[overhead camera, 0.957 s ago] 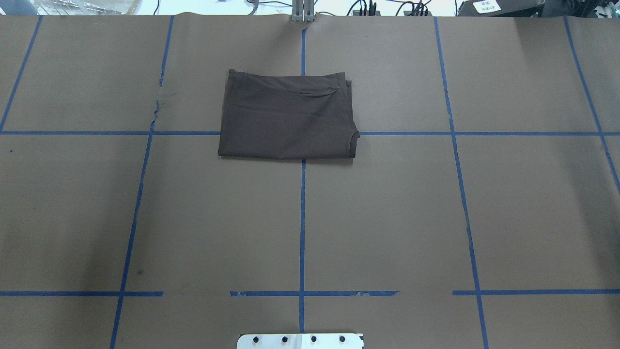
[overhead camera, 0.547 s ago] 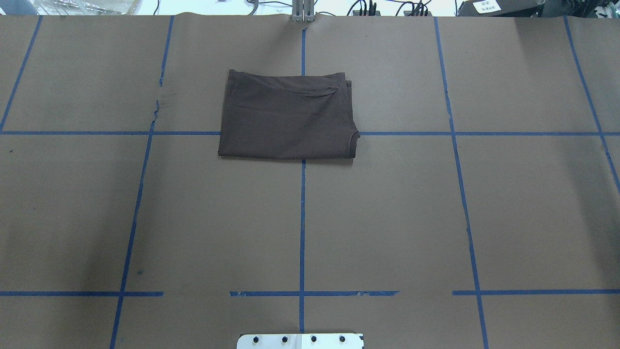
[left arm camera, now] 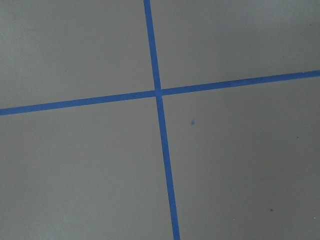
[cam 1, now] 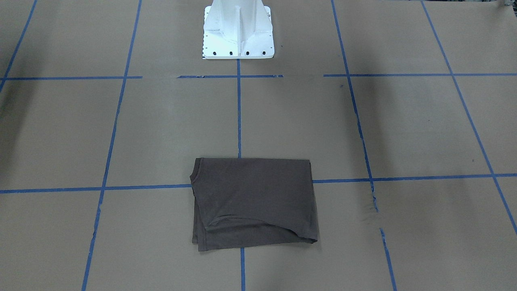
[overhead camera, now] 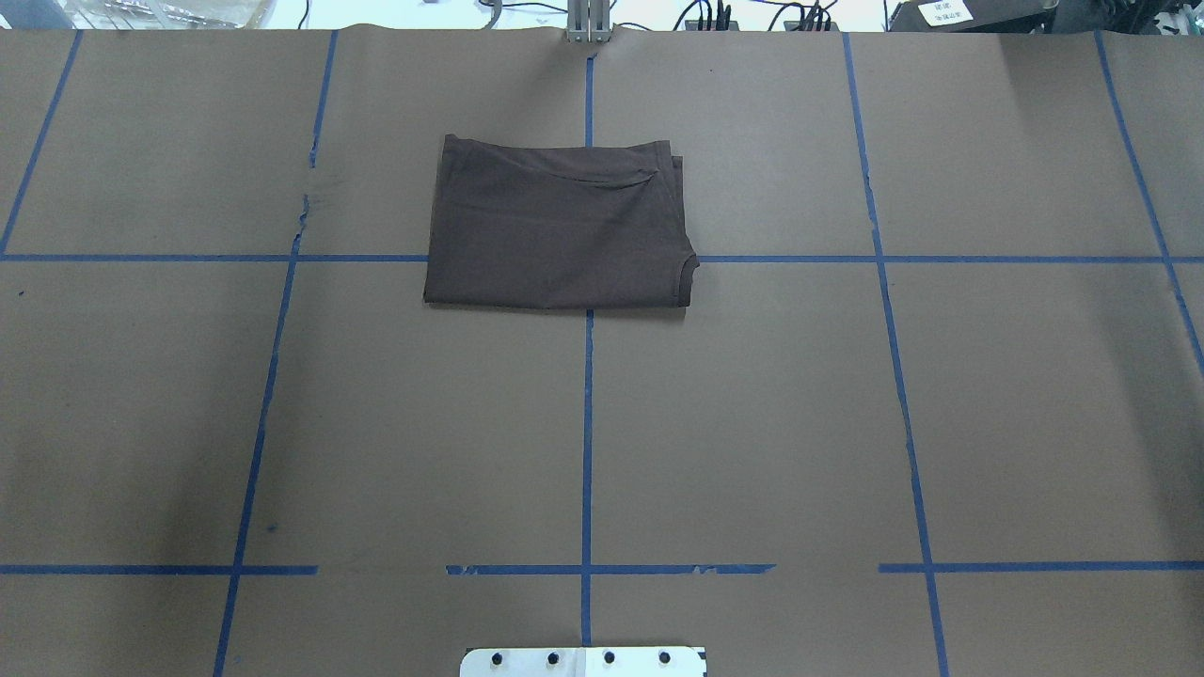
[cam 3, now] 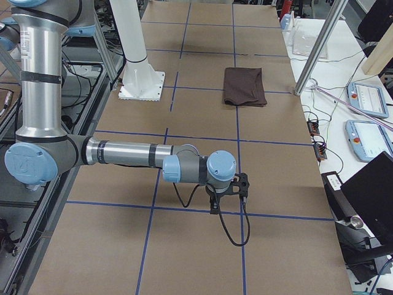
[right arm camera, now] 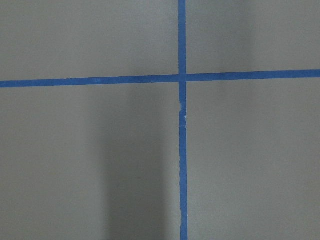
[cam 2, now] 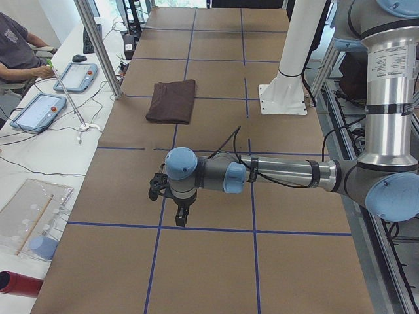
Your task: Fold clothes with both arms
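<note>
Words that can be read: none
White label [overhead camera: 950, 11] on a dark box past the far table edge: dark marks, too small to read
Sticker [cam 2: 393, 60] on the left arm [cam 2: 288, 173], on its upright silver tube: tiny print, too small to read
Blue cap [cam 3: 27, 163] on the right arm [cam 3: 123, 152]: a pale mark, not clear
White tag [cam 3: 333, 181] beside the table: blurry

Two silver arms, one on each side of the white pedestal [cam 1: 238, 30]!
Left arm [cam 2: 281, 173] and right arm [cam 3: 126, 152]: brushed silver tubes, light blue joint caps, dark bands. A black cable [cam 2: 230, 139] loops off each wrist. Left claw [cam 2: 181, 217] and right claw [cam 3: 214, 208], both black. The pedestal's base plate [cam 1: 210, 49] carries a row of dark bolts [cam 1: 231, 53].
</note>
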